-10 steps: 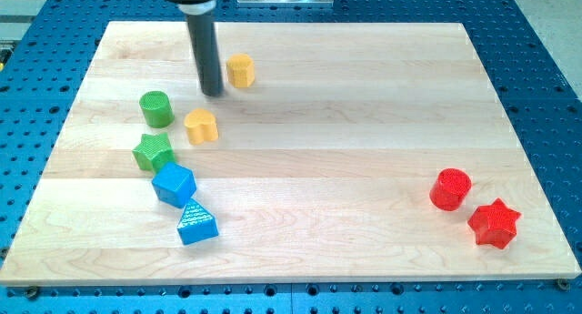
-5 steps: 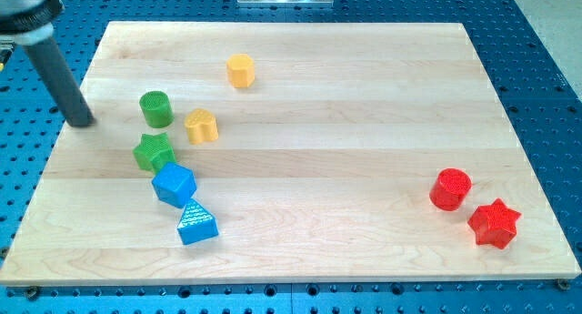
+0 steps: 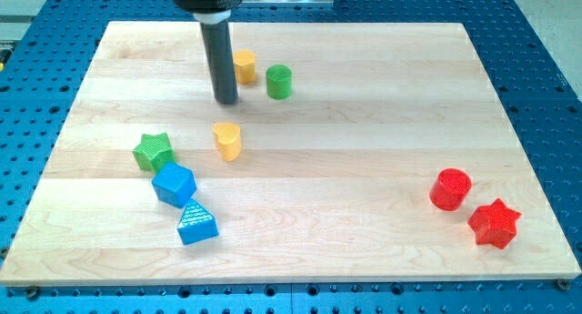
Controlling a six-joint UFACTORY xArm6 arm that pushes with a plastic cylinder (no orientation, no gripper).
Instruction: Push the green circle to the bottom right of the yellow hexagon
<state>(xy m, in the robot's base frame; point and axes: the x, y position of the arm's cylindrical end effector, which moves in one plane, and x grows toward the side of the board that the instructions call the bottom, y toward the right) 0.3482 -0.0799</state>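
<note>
The green circle [image 3: 279,81] stands on the wooden board [image 3: 364,123], just right of and slightly below the yellow hexagon [image 3: 244,66], a small gap between them. My tip [image 3: 226,101] rests on the board just left of and below the yellow hexagon, well left of the green circle. The rod rises from it to the view's top.
A yellow heart [image 3: 227,140] lies below my tip. A green star [image 3: 153,152], a blue cube [image 3: 173,184] and a blue triangle [image 3: 196,223] cluster at the lower left. A red circle [image 3: 450,188] and a red star [image 3: 494,223] sit at the lower right.
My tip swept from the board's left edge to beside the yellow hexagon. The green circle moved from the left up and right to the hexagon's right. The yellow heart shifted right and down.
</note>
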